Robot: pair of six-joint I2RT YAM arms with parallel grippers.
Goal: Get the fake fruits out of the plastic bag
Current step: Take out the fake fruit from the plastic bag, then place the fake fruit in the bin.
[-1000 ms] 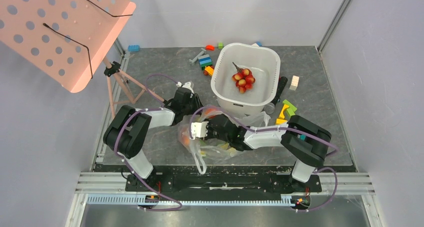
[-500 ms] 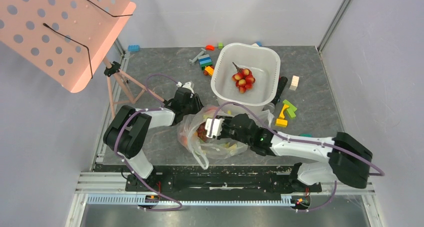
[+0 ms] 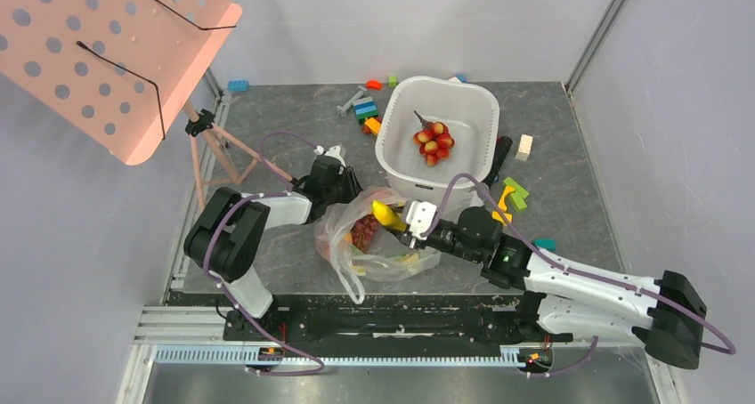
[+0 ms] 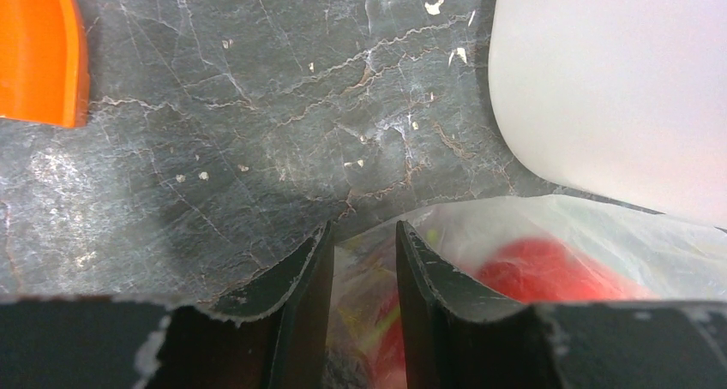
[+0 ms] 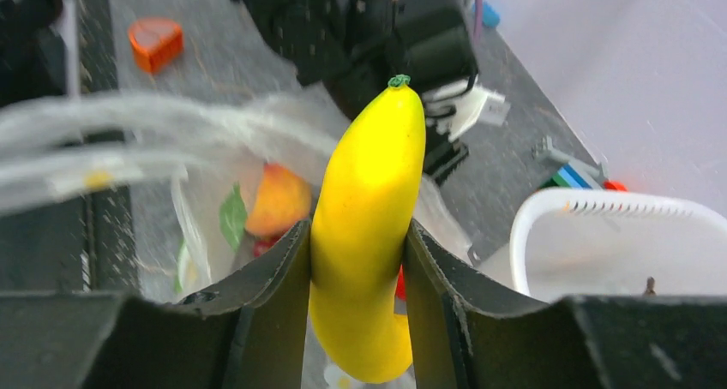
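A banana [image 5: 369, 183] is gripped by the right pincer [image 5: 356, 235] just beside the basin [image 3: 418, 189]; the left pincer is partly open beside the edge of the bag [image 4: 549, 222].

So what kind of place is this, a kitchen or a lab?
Most likely a robotics lab test cell: two robot arms bolted to a rail, plain panel walls closing it in, and toy props like blocks and fake grapes.
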